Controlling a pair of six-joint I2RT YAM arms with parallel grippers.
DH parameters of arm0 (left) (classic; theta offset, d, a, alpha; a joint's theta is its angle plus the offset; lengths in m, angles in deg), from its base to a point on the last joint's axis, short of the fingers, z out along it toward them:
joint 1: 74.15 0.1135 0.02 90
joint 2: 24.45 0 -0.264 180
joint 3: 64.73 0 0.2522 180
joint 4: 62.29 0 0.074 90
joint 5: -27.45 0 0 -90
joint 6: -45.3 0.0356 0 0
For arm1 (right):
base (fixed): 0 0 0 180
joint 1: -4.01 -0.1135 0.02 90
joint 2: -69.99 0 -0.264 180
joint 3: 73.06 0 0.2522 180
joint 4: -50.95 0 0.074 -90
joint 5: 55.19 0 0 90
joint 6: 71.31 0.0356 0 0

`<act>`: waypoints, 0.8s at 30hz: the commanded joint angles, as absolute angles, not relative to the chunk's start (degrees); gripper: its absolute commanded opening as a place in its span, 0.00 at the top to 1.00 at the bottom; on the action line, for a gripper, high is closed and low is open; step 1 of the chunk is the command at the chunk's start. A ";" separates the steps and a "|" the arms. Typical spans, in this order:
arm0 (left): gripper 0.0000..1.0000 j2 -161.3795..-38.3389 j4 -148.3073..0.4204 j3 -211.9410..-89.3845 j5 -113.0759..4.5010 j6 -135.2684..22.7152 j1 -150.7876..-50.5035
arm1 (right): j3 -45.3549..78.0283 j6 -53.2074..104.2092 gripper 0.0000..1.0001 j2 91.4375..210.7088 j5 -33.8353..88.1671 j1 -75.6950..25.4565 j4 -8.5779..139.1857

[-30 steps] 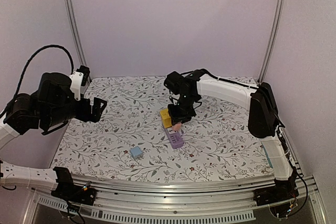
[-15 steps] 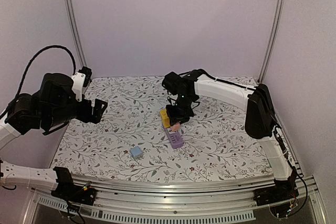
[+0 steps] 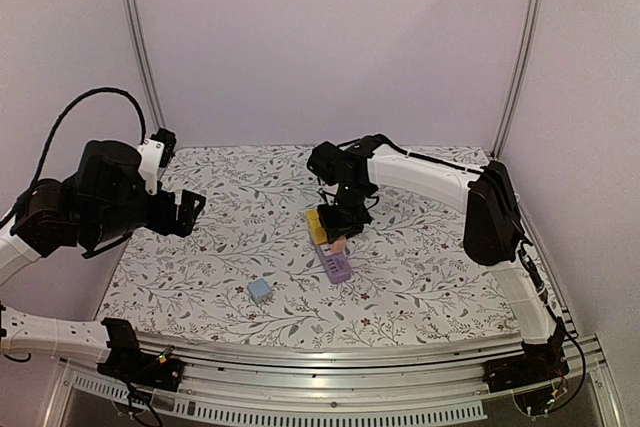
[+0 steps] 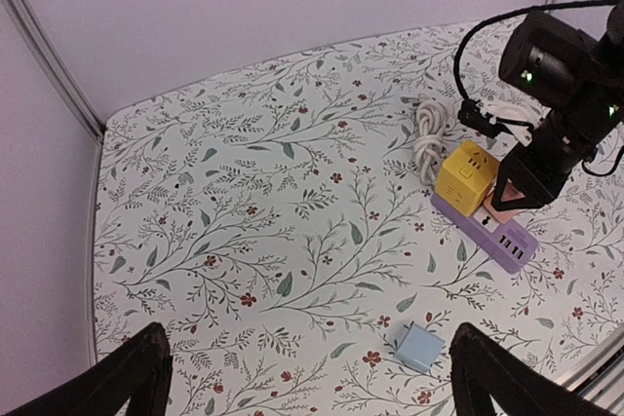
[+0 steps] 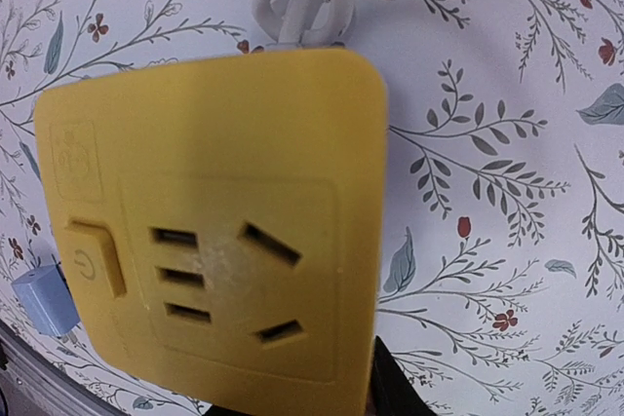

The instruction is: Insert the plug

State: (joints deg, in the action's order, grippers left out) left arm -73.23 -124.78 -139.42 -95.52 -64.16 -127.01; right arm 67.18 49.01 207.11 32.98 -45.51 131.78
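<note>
A pink plug (image 3: 336, 243) hangs just above the purple power strip (image 3: 335, 265), held in my right gripper (image 3: 340, 232), which is shut on it. A yellow cube socket (image 3: 317, 224) sits on the strip's far end. The left wrist view shows the plug (image 4: 507, 204) low over the strip (image 4: 492, 236), beside the cube (image 4: 466, 174). The cube (image 5: 214, 221) fills the right wrist view and the plug is hidden there; only one dark finger (image 5: 390, 392) shows. My left gripper (image 3: 190, 209) hovers open, high over the left side of the table, its fingers (image 4: 136, 377) holding nothing.
A coiled white cable (image 4: 426, 133) lies behind the yellow cube. A small light-blue block (image 3: 260, 290) sits on the flowered cloth near the front, left of the strip. Metal frame posts stand at the back corners.
My right arm has edged slightly left, keeping the plug over the strip. The left arm has hardly moved.
</note>
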 commanded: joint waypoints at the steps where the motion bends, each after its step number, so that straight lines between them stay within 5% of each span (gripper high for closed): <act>1: 0.01 -73.64 -124.55 -139.00 -94.73 -63.79 -126.53 | 68.41 49.22 1.00 209.11 34.46 -45.86 133.91; 24: 0.01 -74.19 -124.26 -138.95 -92.70 -64.21 -126.53 | 64.54 51.74 1.00 208.09 42.98 -45.90 142.19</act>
